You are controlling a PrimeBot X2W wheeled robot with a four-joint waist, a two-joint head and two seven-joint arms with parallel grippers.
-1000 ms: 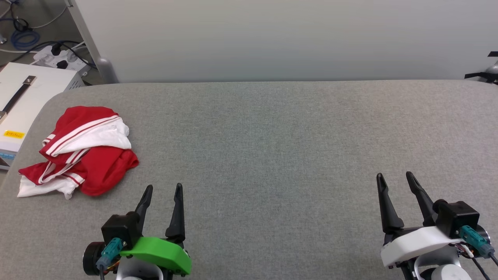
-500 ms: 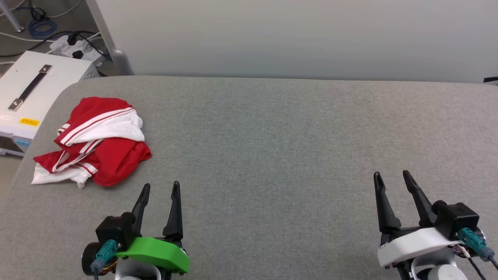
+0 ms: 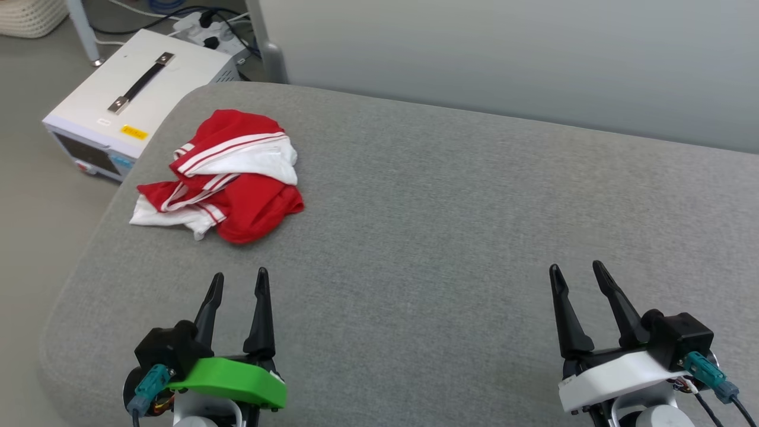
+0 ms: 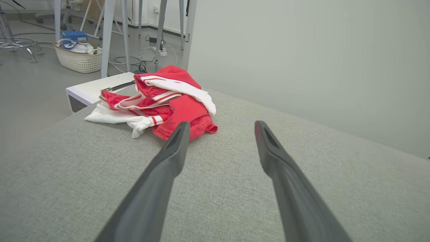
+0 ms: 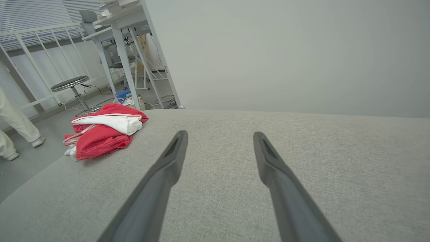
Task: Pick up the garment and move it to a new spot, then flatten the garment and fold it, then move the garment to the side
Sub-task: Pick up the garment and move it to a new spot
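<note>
since the garment (image 3: 222, 172) lies crumpled on the surface (image 3: 445, 207) at the corner beside the white box (image 3: 118, 95), i fear a shallow pinch could snag one layer and drag it off toward that box. left claw (image 3: 239, 274) hovers high, spread and empty, aimed forward; right claw (image 3: 576, 266), equally spread and empty, sits far from the box.

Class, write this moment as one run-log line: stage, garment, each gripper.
stage: pickup not yet done | garment: crumpled, far-left of grey table | left gripper: open, empty | right gripper: open, empty
</note>
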